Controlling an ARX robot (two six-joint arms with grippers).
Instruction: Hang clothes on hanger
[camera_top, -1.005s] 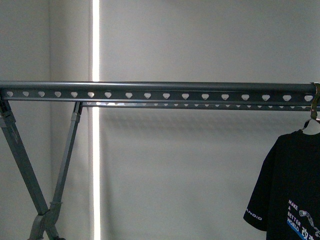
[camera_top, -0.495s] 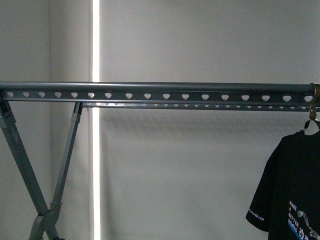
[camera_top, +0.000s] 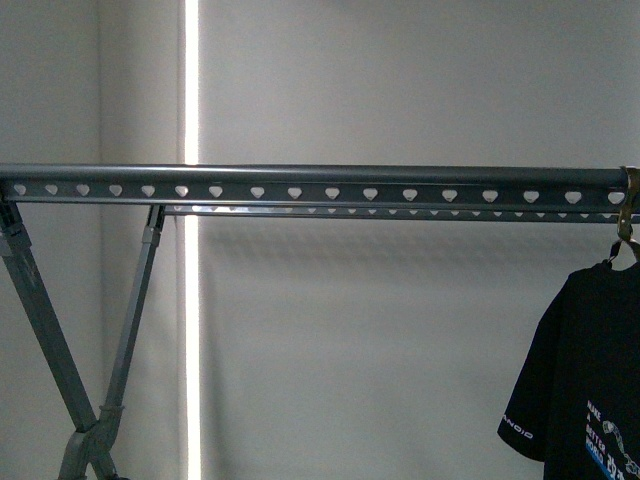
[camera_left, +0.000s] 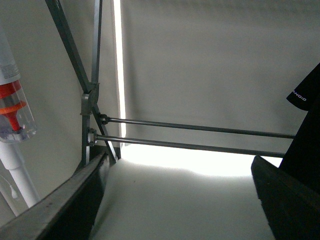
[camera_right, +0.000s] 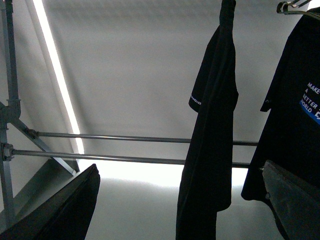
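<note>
Both grippers, left (camera_left: 180, 200) and right (camera_right: 180, 210), point forward and somewhat down at the rack with jaws spread wide, empty. Black T-shirt (camera_top: 590, 380) hangs by its coat-hanger hook (camera_top: 627, 225) at the right end of the heart-punched rail (camera_top: 320, 185); since the earlier frames it has drifted slightly rightward.

The front view faces the rack's rail (camera_top: 320, 185) level; both wrist views look forward and somewhat down, sharing its lower bars (camera_left: 200, 137) (near the wall).

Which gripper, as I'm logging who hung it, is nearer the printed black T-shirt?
Right, probably. The right gripper sits open below the T-shirt; the left gripper glimpses only a sleeve.
</note>
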